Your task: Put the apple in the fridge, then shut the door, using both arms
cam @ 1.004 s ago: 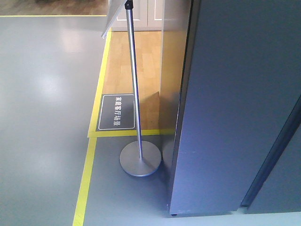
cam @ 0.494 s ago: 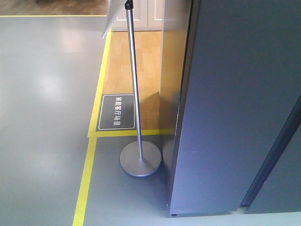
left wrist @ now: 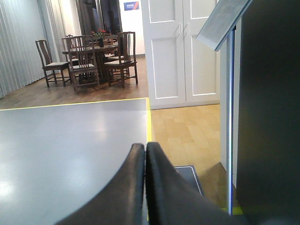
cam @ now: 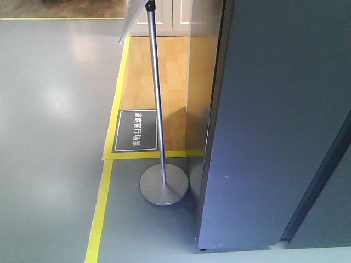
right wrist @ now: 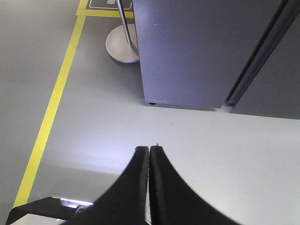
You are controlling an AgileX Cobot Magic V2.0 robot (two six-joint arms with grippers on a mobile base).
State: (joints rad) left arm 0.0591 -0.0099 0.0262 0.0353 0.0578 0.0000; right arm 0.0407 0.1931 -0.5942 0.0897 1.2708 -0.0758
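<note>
The apple is out of view in every frame. The fridge [cam: 274,137] fills the right of the front view as a tall dark grey body. A dark slit [cam: 318,181] runs between two of its panels, and I cannot tell which panel is the door. The right wrist view shows the same grey body [right wrist: 187,47] standing on the floor. My left gripper [left wrist: 146,146] is shut with nothing between its fingers, pointing across the grey floor, with the fridge's dark side [left wrist: 267,117] to its right. My right gripper [right wrist: 149,149] is shut and empty, above a pale surface [right wrist: 225,154].
A sign stand with a steel pole [cam: 156,98] and round base [cam: 163,184] stands just left of the fridge. Yellow floor tape [cam: 100,211] borders a wooden floor patch with a dark plaque [cam: 136,130]. A dining table and chairs [left wrist: 93,56] and white doors [left wrist: 183,51] stand far off.
</note>
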